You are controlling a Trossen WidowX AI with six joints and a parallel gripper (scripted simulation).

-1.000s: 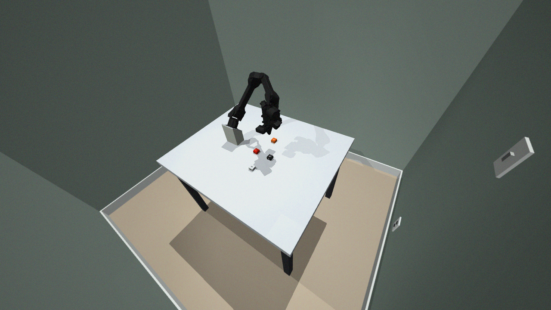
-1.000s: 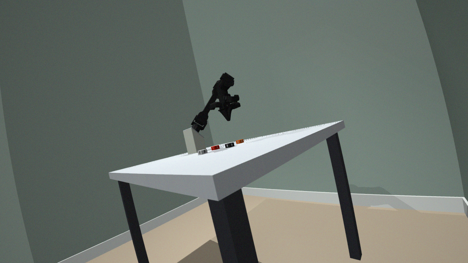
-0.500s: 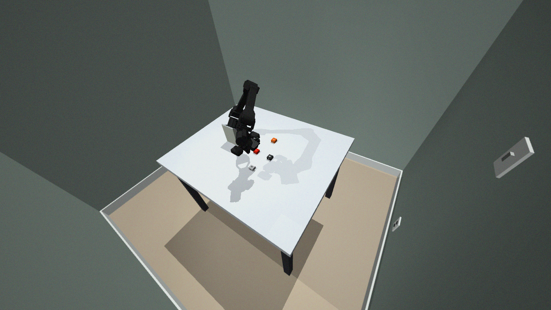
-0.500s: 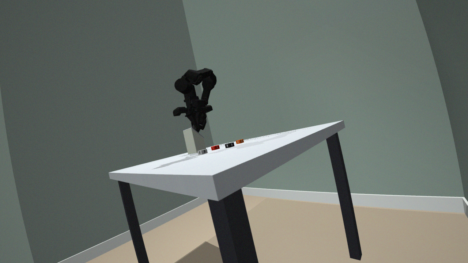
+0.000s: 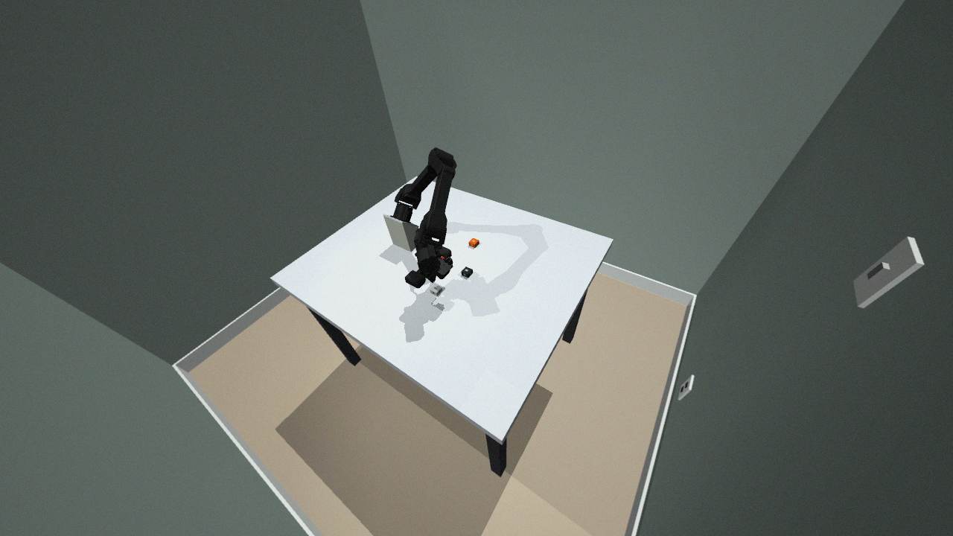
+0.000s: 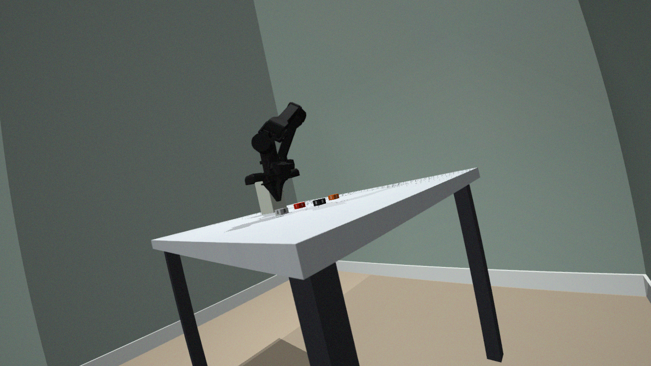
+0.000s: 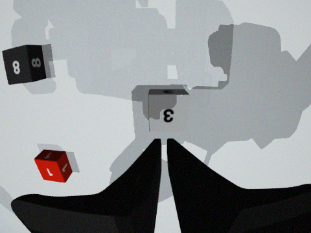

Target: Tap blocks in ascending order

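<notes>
My gripper (image 5: 432, 281) (image 6: 277, 200) (image 7: 163, 144) is shut with nothing between its tips. It hangs a little above the light grey block (image 5: 436, 290) (image 6: 282, 211) (image 7: 179, 113), which shows a 3; a gap shows in the exterior view. In the wrist view the tips are just below that block. The red block (image 6: 299, 205) (image 7: 48, 169) shows a 1; the arm mostly hides it in the top view. The black block (image 5: 467, 272) (image 6: 319, 202) (image 7: 17, 67) shows an 8. The orange block (image 5: 473, 243) (image 6: 333, 196) is outside the wrist view; its digit is too small to read.
The blocks lie apart on the white table (image 5: 493, 373) (image 6: 273, 236). A pale upright panel (image 5: 398, 233) (image 6: 264, 200) stands by the arm's base. The arm's shadow falls across the table and partly over the grey block.
</notes>
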